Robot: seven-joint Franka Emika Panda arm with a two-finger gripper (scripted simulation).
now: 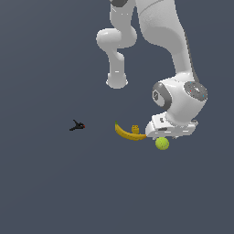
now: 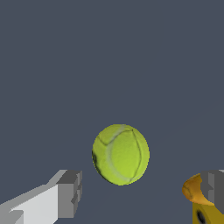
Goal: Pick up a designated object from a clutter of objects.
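**Open gripper poised over tennis ball, grasp not yet made**

The gripper point(image 2: 138, 192) is seen spread wide in the wrist view, nothing held; one grey finger pad point(image 2: 70, 192) is shown on one side of the tennis ball point(image 2: 120, 154) and the other pad point(image 2: 213, 186) on the far side, with clear gaps to the ball. The ball is not yet between the pads; it appears a little ahead of the line joining them. In the exterior view the gripper point(image 1: 165, 133) is low, just above the ball point(image 1: 162, 143), which rests on the floor just beside the banana point(image 1: 129, 133) tip, toward the exterior view's right.

Step in hand is judged to be the final descent and alignment before closing. For a clean grasp, the ball should be centred between the pads, the descent taken to the ball's widest girth, and the closing done slowly since a round ball may roll. The banana end point(image 2: 192, 190) sits right by one pad, so pinching it along with the ball should be avoided.

Counted: one tennis ball, one banana, one small yellow block point(image 1: 135, 129) touching or just behind the banana, one black clamp-like item point(image 1: 77, 125) with a red spot, well apart toward the exterior view's left. One arm.
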